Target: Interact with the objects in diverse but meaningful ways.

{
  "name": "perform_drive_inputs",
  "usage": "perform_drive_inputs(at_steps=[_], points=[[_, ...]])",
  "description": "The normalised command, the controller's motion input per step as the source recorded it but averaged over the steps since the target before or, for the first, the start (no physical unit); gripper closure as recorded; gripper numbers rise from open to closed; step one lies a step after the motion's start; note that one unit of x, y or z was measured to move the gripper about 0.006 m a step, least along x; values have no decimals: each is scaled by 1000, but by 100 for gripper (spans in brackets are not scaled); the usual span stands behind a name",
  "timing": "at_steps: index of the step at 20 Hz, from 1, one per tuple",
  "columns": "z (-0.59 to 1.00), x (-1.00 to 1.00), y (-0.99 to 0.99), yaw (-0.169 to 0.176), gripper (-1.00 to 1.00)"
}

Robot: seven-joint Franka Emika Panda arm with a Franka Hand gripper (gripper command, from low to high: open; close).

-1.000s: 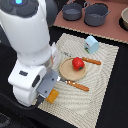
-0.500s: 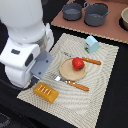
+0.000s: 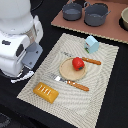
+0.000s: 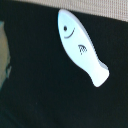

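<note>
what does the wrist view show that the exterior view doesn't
Only the wrist view shows the drawn eye, smile and fin of the white fish-shaped piece lying on a dark surface.

Only the exterior view shows the red fruit on the tan plate, the orange-handled cutlery, the yellow ridged block, the pale-blue house box and the grey pots.

Both show the woven mat's edge.

A pale, finely striped placemat (image 3: 102, 95) lies on a black table (image 3: 50, 15). On it sit a yellow-orange ridged block (image 3: 45, 92), a tan round plate (image 3: 67, 72) bearing a red fruit (image 3: 77, 63), two pieces of cutlery with orange handles (image 3: 79, 86) and a pale-blue house-shaped box (image 3: 91, 44). Two dark grey pots (image 3: 96, 13) stand on a reddish-brown board (image 3: 112, 31) at the far side. The wrist view shows a white fish-shaped piece (image 4: 80, 45) with dark drawn markings.
</note>
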Motion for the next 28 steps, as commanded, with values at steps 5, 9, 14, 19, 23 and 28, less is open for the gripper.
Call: perform_drive_inputs(at_steps=[5, 9, 14, 19, 23, 28], points=[[0, -10, 0, 184, -100], [-151, -131, 0, 85, -100], [-319, -295, 0, 88, -100], [-359, -334, 0, 85, -100], [-289, -239, -42, 44, -100], [-306, -275, -14, 28, -100]])
